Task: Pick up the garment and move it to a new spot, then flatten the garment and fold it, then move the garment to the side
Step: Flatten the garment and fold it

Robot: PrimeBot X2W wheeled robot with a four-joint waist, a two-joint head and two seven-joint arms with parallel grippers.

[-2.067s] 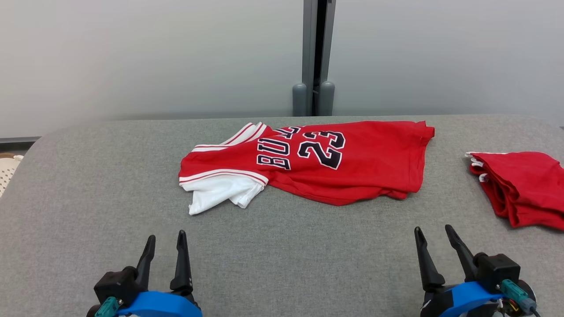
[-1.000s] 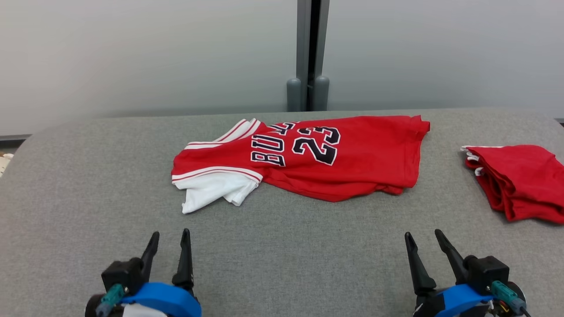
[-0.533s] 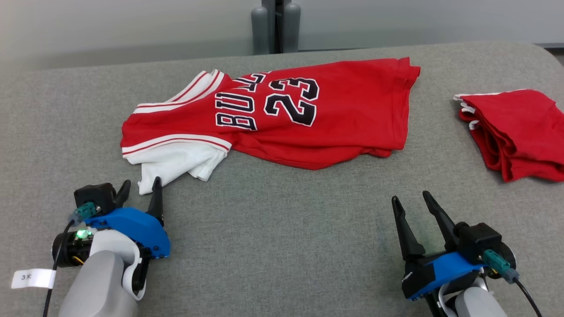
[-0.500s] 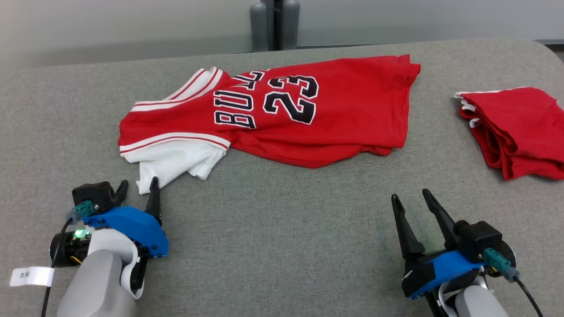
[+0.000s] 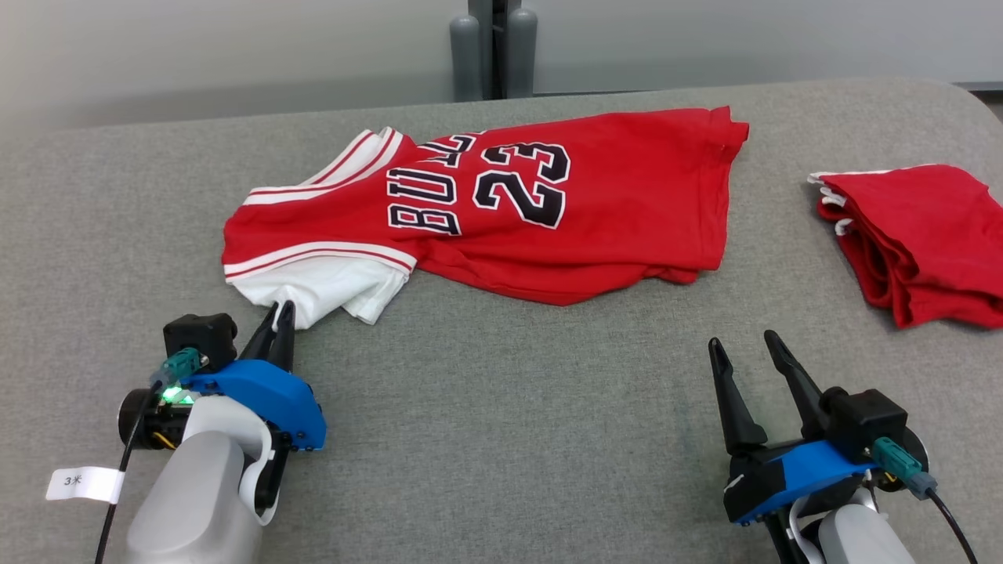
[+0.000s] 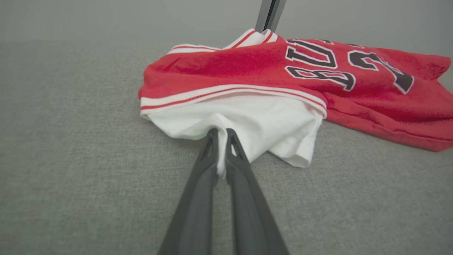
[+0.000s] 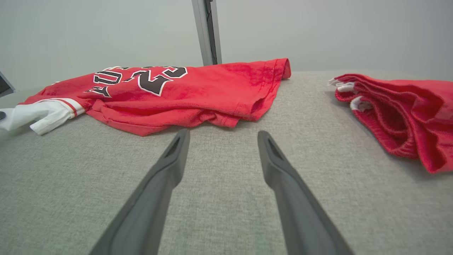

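A red jersey [image 5: 548, 211] with "BULLS 23" lettering and a white sleeve [image 5: 329, 286] lies crumpled across the middle of the grey table [image 5: 501, 407]. My left gripper [image 5: 280, 312] is shut on the near tip of that white sleeve; in the left wrist view the white cloth [image 6: 247, 120] is pinched between the two dark fingers of the left gripper [image 6: 222, 134]. My right gripper [image 5: 743, 343] stands open at the lower right, above bare table, well short of the jersey's hem [image 7: 226, 113]. In the right wrist view the right gripper [image 7: 223, 134] holds nothing.
A second red garment [image 5: 909, 235], folded, lies at the table's right edge, also seen in the right wrist view as the folded red pile [image 7: 396, 113]. A grey post [image 5: 490, 47] stands behind the table against a pale wall. Bare grey table stretches between the two grippers.
My left gripper has reached forward to the white sleeve tip and shut on it. The camera has tilted down toward the table. The right gripper has stayed open.
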